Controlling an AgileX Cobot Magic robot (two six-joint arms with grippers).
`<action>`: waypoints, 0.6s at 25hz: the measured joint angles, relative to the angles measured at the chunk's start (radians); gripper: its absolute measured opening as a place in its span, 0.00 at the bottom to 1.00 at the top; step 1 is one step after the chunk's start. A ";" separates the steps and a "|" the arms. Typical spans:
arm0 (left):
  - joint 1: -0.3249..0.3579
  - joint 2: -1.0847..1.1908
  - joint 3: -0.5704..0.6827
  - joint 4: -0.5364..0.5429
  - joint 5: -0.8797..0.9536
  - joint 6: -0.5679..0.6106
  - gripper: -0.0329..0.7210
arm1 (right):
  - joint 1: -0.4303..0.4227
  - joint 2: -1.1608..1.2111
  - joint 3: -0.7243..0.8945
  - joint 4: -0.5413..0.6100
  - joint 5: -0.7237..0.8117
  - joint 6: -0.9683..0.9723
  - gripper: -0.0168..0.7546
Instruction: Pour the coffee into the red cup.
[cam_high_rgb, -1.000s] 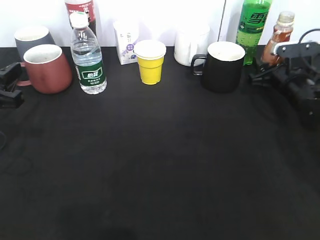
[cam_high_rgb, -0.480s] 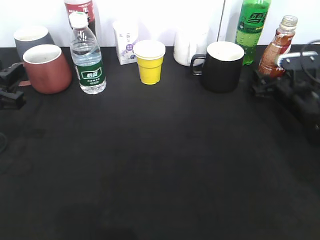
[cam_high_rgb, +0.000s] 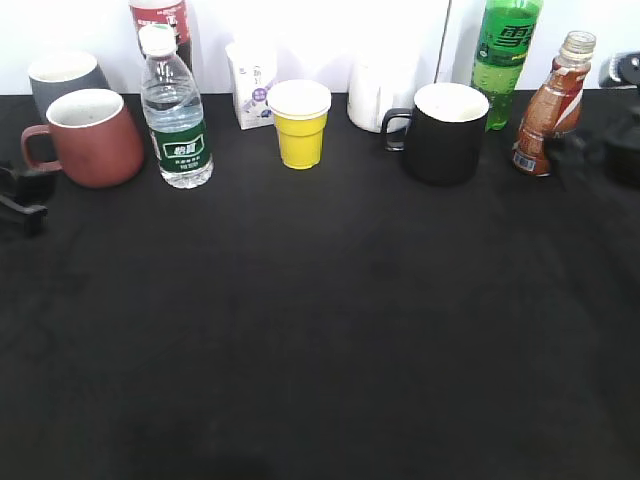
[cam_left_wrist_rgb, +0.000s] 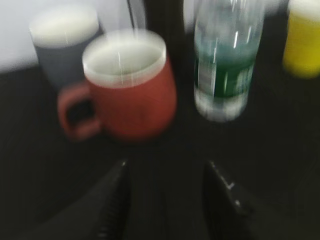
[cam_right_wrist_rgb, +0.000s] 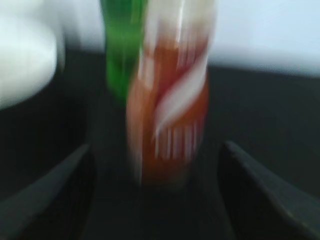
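Note:
The coffee bottle (cam_high_rgb: 548, 105), small and curvy with a brown-red-white label, stands upright at the back right; it also shows blurred in the right wrist view (cam_right_wrist_rgb: 170, 105). The red cup (cam_high_rgb: 90, 137) stands upright at the back left with its handle to the left, and shows in the left wrist view (cam_left_wrist_rgb: 127, 87). My left gripper (cam_high_rgb: 22, 200) is open and empty just left of the cup's handle, and its jaws (cam_left_wrist_rgb: 167, 200) are short of the cup. My right gripper (cam_right_wrist_rgb: 160, 200) is open, with the bottle ahead between the jaws and apart from them; it sits at the right edge of the exterior view (cam_high_rgb: 620, 145).
A grey cup (cam_high_rgb: 62, 75), a water bottle (cam_high_rgb: 176, 115), a small carton (cam_high_rgb: 252, 82), a yellow cup (cam_high_rgb: 300, 122), a white mug (cam_high_rgb: 380, 90), a black mug (cam_high_rgb: 445, 132) and a green soda bottle (cam_high_rgb: 505, 55) line the back of the black table (cam_high_rgb: 320, 330).
The right arm has drawn back outward toward the frame edge. The left gripper moved away from the red cup's handle; the right gripper moved away from the coffee bottle, which now stands mostly uncovered.

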 joint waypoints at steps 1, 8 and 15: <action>0.000 -0.019 -0.057 -0.002 0.169 0.000 0.52 | 0.004 -0.045 0.000 -0.003 0.155 0.005 0.78; 0.000 -0.057 -0.337 -0.177 1.051 0.000 0.52 | 0.064 -0.165 -0.222 0.169 1.162 0.017 0.74; 0.000 -0.341 -0.405 -0.174 1.440 -0.025 0.52 | 0.064 -0.388 -0.331 0.198 1.473 0.017 0.74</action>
